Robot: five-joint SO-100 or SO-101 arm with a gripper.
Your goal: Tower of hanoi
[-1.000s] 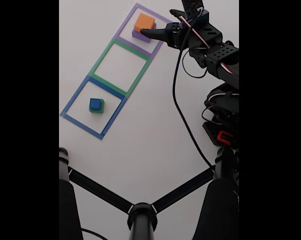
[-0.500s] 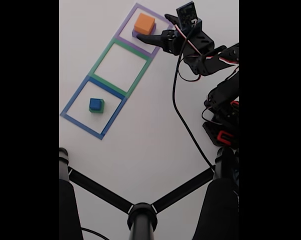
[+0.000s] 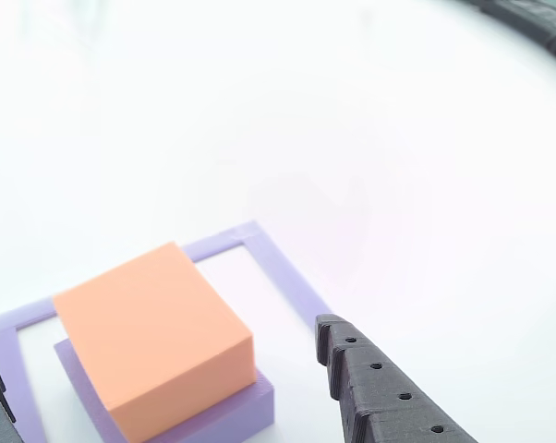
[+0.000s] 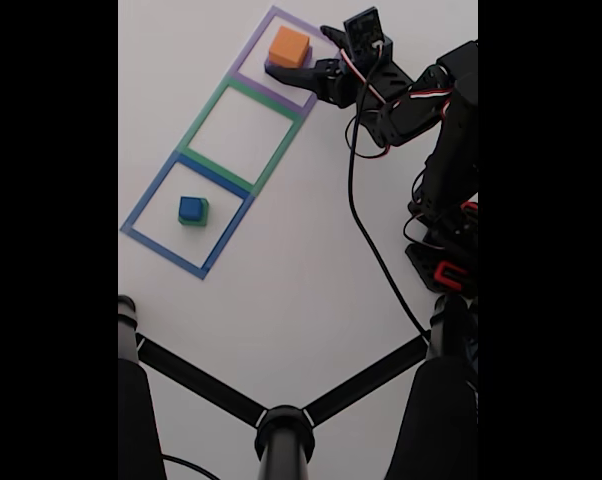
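White bench (image 4: 301, 280) lay bare and bright; three taped squares (image 4: 243, 125) ran across it. The pincer (image 4: 306, 55) stood spread beside the orange block (image 4: 288, 46).

This looks like a hobbyist's or lab robotics bench rather than a lived-in room. A plain white table (image 4: 301, 290) carries three taped square outlines (image 4: 243, 130) in purple, green and blue, laid in a row like a marked test area. A small black arm (image 4: 436, 120) with exposed servos and loose wiring (image 4: 366, 240) stands at one edge, and black tripod-like struts (image 4: 281, 420) of a camera stand cross the foreground.
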